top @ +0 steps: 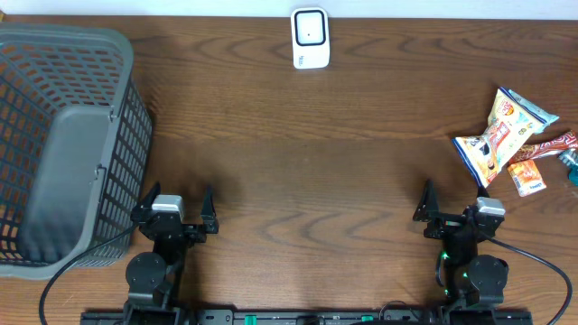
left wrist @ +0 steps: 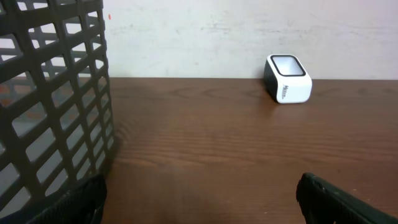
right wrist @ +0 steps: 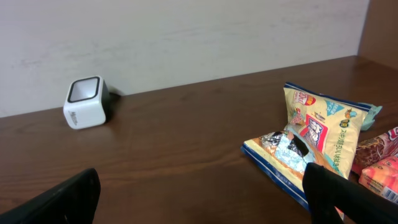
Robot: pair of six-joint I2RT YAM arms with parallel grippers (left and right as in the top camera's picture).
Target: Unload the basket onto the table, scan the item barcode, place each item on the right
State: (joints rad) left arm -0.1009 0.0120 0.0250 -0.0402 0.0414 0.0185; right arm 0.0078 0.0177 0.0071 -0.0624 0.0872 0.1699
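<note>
- One scanner (top: 310,38) is sitting at the bench's (top: 316,153) far edge, and one basket (top: 54,135) at its left edge.
- At least four snack packets (top: 506,135) are lying at the right edge.
- The left pincer (top: 180,193) and right pincer (top: 461,203) are gaping wide, holding nothing.
- The packets are lying near the right pincer, not touching it.

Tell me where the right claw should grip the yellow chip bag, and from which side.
Probably the yellow chip bag by its crimped near edge, coming down from above with the open right claw. That seam looks thin and clear of neighbours; the far end overlaps the blue snack bag.
</note>
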